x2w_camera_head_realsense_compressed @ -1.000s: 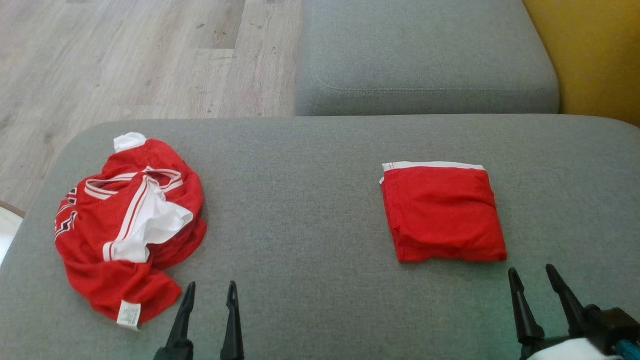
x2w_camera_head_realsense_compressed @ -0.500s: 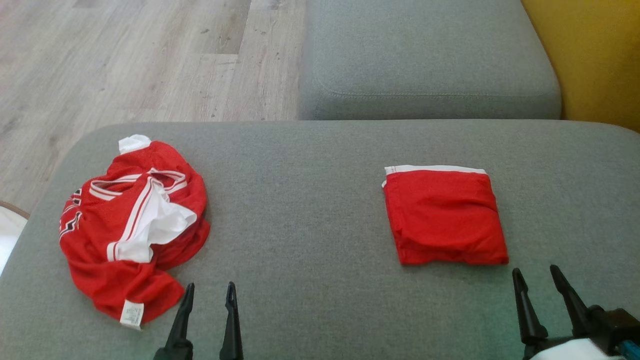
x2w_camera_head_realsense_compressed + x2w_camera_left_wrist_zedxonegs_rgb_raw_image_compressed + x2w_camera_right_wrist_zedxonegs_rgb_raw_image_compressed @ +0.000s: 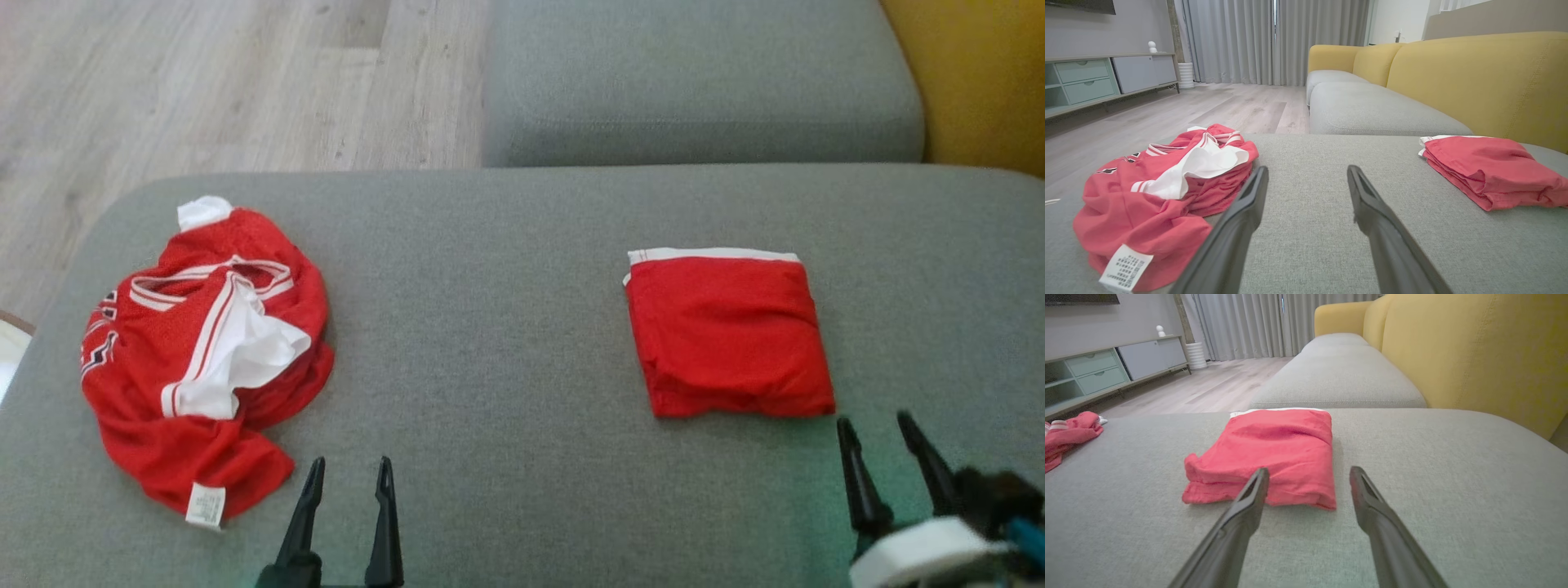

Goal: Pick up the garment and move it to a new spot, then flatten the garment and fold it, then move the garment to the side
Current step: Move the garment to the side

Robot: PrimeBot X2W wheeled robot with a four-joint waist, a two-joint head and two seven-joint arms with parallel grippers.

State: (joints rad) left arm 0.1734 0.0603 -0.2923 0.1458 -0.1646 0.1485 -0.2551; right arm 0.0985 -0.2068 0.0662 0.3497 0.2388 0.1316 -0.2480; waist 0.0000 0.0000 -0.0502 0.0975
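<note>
Wide grey sofa seat [image 3: 506, 269] out front, and two red pieces on it, well apart. On the robot's left sits the crumpled red jersey [image 3: 204, 351], bunched in a heap with white lining and striped trim showing. Over on the right lies the folded red garment [image 3: 727, 335], a tidy square with a white edge at its far side, and it looks ready to be moved to the side. Left gripper [image 3: 350, 464] hovers just beside the heap's near edge, fingers spread and empty. Right gripper [image 3: 873, 420] sits just short of the folded piece, also spread wide and holding nothing. A small white label [image 3: 204, 505] pokes out of the jersey's near corner. By the look of it, moving the folded piece to the side is the step in hand. The next move calls for the right gripper to go to the folded piece and reach its near right edge.
</note>
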